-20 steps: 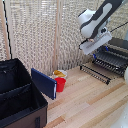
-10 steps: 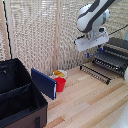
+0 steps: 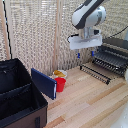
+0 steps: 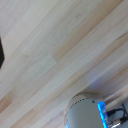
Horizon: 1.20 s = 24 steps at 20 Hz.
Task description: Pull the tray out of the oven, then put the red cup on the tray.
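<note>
Arm high above the desk (image 3: 95, 105), nothing in hand

Nearest you, the red cup (image 3: 60, 84) stands beside the white bowl (image 3: 59, 74), well apart from your jaws. Farther back, the gripper (image 3: 85, 53) hangs short of the oven (image 3: 114, 52); I cannot tell how wide it stands, and it appears to carry nothing. You likely must reach the red cup next.
</note>
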Motion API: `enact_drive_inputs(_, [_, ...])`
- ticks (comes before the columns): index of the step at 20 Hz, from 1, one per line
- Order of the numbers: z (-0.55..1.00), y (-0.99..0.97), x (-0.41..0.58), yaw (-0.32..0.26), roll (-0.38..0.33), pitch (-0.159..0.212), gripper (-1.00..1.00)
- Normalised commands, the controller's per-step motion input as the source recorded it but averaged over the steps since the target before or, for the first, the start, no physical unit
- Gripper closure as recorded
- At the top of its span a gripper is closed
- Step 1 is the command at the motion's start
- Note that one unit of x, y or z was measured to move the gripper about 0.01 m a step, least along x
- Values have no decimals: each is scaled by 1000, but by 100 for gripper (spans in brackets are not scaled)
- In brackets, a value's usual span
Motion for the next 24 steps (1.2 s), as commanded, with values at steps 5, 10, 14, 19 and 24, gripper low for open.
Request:
enact_drive_inputs(5, [-272,744,1,-80,159,-53,-100])
enact_drive_inputs(10, [-358,787,1,-63,140,-20,-100])
enact_drive_inputs(14, [-344,744,-10,-27,79,0,-100])
enact_drive_inputs(19, [-278,375,0,0,-17,0,-100])
enact_drive_inputs(24, [-99,29,89,33,-35,0,-100])
